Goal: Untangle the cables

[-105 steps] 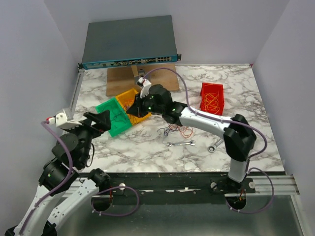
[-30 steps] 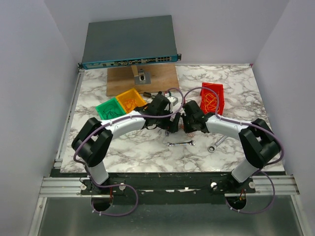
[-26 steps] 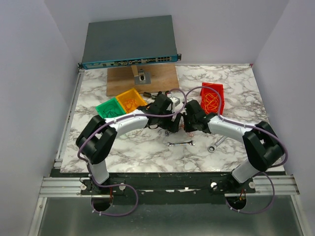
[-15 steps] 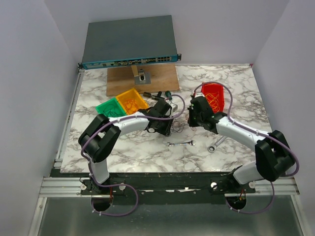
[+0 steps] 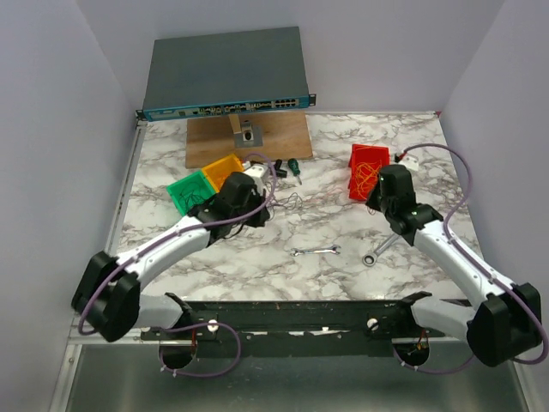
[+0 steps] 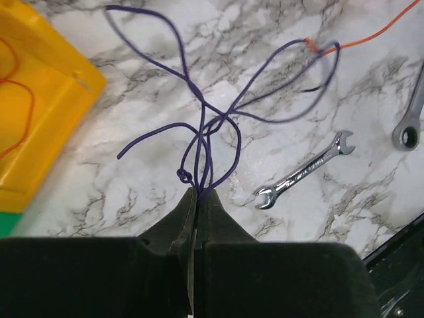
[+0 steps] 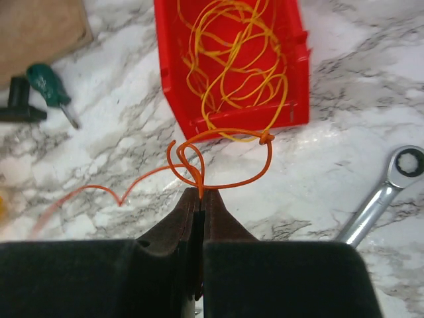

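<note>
**Purple wire in my left, orange wire in my right**

My left gripper (image 6: 197,199) has its fingers pressed together on a thin purple wire (image 6: 205,126). The wire rises from my fingertips as several strands that cross just beyond them. From there they fan out in open loops over the white marble table (image 5: 326,219). At the far right of those loops, a thin orange wire (image 7: 265,138) meets the purple one. I cannot tell whether the two are hooked or only touching there.

Left of the purple loops sits a yellow plastic bin (image 6: 46,93) with a loose orange strand (image 6: 23,112) in it. A green plastic bin (image 5: 180,189) is against its left side. To the right of the loops a small silver open-ended spanner (image 6: 305,171) lies flat on the marble, apart from the wire.

My right gripper (image 7: 200,193) is clamped on the orange wire, with no gap showing between the fingers. The wire curls into a knotted loop just beyond my fingertips, and a long tail runs away to the left across the table. The loop lies at the near wall of a red plastic bin (image 7: 291,112). A bunch of curly yellow wires (image 7: 232,59) lies in that bin, and some spill over its near rim.

A silver ring spanner (image 7: 381,192) lies near and to the right of the bin. A green-handled screwdriver (image 7: 50,86) lies well to its left
</note>
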Robot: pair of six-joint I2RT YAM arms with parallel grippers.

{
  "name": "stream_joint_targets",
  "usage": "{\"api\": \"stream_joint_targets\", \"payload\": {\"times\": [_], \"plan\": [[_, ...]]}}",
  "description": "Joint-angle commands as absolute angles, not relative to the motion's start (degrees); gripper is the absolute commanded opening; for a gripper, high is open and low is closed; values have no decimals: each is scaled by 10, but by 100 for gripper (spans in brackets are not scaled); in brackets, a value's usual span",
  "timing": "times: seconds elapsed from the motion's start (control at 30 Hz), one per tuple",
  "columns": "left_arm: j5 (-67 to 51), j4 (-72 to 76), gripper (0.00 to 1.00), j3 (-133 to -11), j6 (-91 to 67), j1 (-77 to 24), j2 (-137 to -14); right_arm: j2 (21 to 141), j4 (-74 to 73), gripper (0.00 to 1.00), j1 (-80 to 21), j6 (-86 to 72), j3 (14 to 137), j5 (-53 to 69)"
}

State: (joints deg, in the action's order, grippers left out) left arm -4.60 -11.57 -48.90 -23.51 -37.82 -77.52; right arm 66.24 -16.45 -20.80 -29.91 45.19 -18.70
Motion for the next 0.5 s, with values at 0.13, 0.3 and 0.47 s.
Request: {"api": "stream_joint_targets", "payload": {"times": [0.13,0.3,0.47], "plan": [[16,-116,0,-381,-347,-262,-541,578,-183,1,-172,-366,425,-288],[75,-170,0,-362,-403,-215,-436,547,-146,1,-172,-336,407,-214],[99,-251,0,-394,-442,-146,-426,545,-134,1,-172,-302,415,-152]]}}
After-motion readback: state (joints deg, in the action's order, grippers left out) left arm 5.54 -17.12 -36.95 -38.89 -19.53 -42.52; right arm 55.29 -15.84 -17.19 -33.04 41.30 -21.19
